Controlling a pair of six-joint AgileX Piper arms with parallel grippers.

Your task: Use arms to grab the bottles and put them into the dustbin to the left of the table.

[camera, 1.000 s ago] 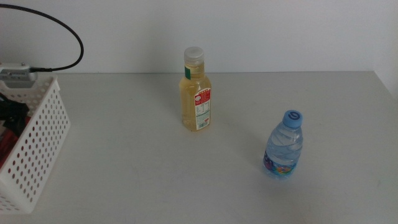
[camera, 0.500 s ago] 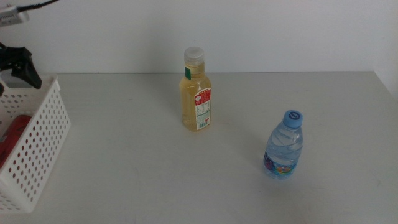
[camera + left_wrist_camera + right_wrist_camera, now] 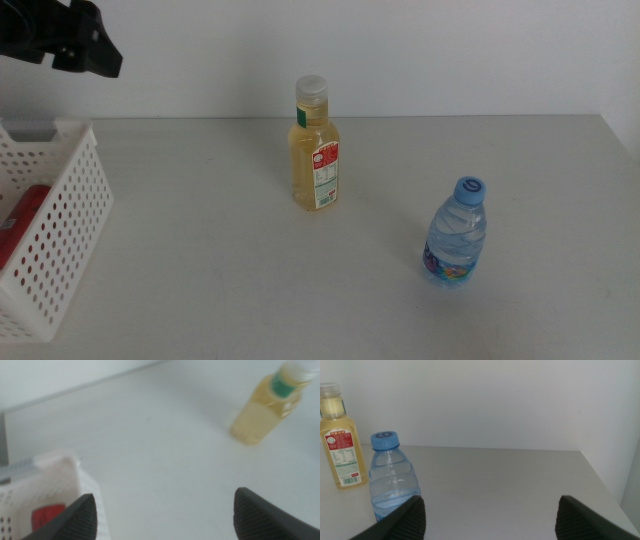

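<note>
A yellow drink bottle (image 3: 316,145) with a white cap stands upright mid-table, also in the left wrist view (image 3: 265,410) and the right wrist view (image 3: 339,437). A blue-capped water bottle (image 3: 457,234) stands nearer the front right, close before my right gripper (image 3: 490,510), which is open and out of the middle view. The white dustbin (image 3: 62,225) sits at the left edge with a red can (image 3: 22,222) lying inside, seen too from the left wrist (image 3: 47,515). My left gripper (image 3: 85,50) hovers high above the dustbin, open and empty (image 3: 162,510).
The table (image 3: 230,280) is off-white with its back edge against a white wall. Its right edge shows near the right wrist view's far side.
My left gripper has risen out of the dustbin and moved up and rightwards above it. The red can now lies in the basket. Both bottles stayed put.
</note>
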